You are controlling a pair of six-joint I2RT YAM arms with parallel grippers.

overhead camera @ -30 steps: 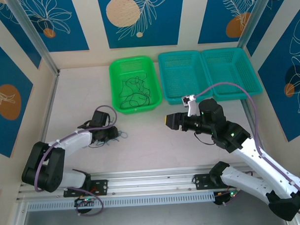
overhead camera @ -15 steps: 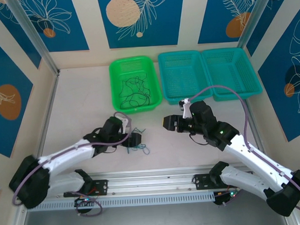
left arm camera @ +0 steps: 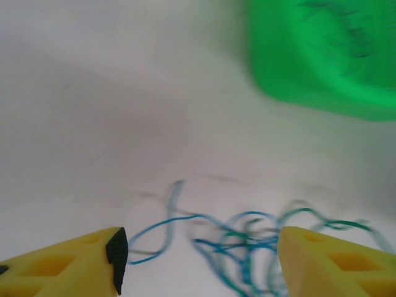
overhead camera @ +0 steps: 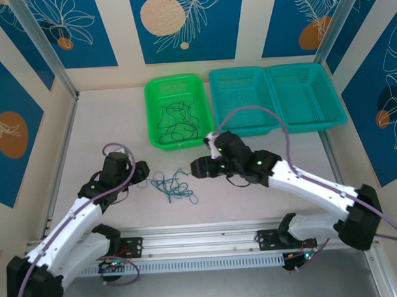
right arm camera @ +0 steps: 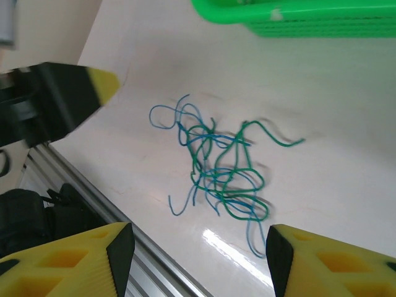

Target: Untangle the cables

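White bench (overhead camera: 106, 119) walled by beige panels (overhead camera: 250, 29) with blue floral prints. Tangled blue and teal cables (overhead camera: 174, 187) (right arm camera: 226, 170) (left arm camera: 247, 238) lie near its near edge, between the left gripper (overhead camera: 142, 171) (left arm camera: 198, 260) and right gripper (overhead camera: 194, 167) (right arm camera: 195, 247), both with jaws apart, holding nothing. Black cables (overhead camera: 175, 120) fill a green basket (overhead camera: 176, 77) at the far edge.

Blue leaf-patterned wall panels (overhead camera: 207, 31) enclose the pale matte tabletop (overhead camera: 113, 125) from 9 to 3 o'clock; a silver aluminium rail (overhead camera: 201, 236) runs at 6.

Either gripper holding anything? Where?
Nothing held. Left gripper and right gripper are both open; the cables lie loose on the table between them.
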